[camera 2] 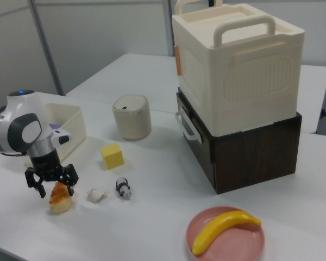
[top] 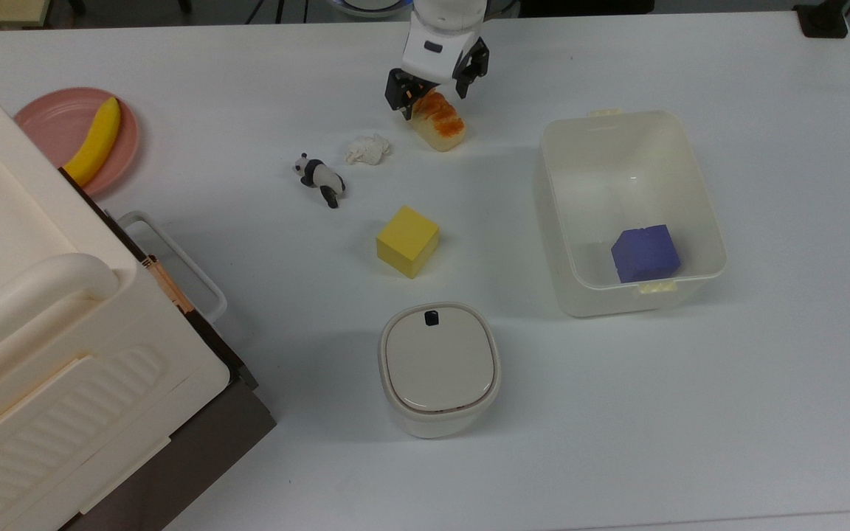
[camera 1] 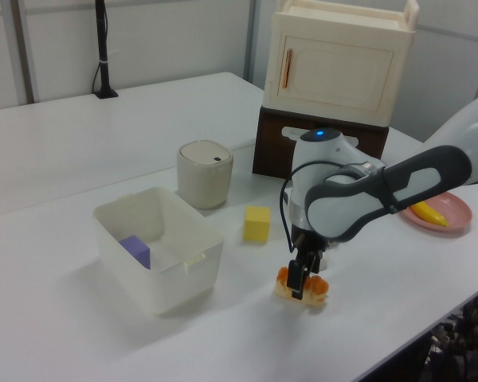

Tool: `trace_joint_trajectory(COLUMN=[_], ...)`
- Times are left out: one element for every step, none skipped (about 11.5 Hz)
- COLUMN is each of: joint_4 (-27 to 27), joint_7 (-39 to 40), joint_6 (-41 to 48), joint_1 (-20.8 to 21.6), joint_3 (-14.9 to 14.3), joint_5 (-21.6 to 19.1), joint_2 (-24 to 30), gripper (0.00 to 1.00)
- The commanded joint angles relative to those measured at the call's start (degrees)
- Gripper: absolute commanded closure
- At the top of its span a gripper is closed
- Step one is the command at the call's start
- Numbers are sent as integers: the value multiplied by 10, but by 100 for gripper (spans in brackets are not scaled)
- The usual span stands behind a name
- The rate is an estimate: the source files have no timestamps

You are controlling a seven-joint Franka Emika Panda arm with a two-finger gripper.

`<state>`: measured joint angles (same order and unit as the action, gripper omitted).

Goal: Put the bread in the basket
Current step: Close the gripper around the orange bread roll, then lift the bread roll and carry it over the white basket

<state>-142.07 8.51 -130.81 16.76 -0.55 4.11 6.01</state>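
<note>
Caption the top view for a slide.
Open two-finger gripper straddling the orange-topped toy bread loaf, translucent white tub nearby.

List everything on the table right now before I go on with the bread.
bread: 1, cream with orange-brown top, on the table between the gripper's open fingers
basket: 1, translucent white, top view's right
purple block: 1, inside the basket
yellow cube: 1, table centre
panda figure: 1, black-white
white wad: 1, beside the bread
lidded container: 1, white, beige lid
banana: 1, yellow, on pink plate
cream box: 1, atop brown cabinet
gripper: 1, black, straddling the bread
</note>
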Motion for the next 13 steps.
trace_joint_trajectory(joint_4=[-6, -5, -4, -2, 6, 14, 28, 42, 56, 70, 84, 93, 116], joint_7=[-3, -4, -4, -8, -9, -15, -34, -56, -71, -79, -85, -102, -114], joint_6=[-43, -45, -45, -45, -45, -41, -35, -35, -26, -6, 1, 0, 1], joint_1=[4, 5, 4, 4, 3, 3, 0, -1, -2, -2, 2, 6, 8], joint_3=[-4, -4, -4, -4, -3, -3, -3, -4, -5, -6, -6, -6, -6], joint_5=[19, 23, 25, 25, 25, 24, 23, 23, 20, 19, 17, 16, 16], joint_2=[-27, -35, -35, -33, -34, -31, -24, -10, 7, 22, 26, 31, 32], gripper=[1, 19, 57, 78, 88, 89, 90, 90, 90, 90, 90, 90, 90])
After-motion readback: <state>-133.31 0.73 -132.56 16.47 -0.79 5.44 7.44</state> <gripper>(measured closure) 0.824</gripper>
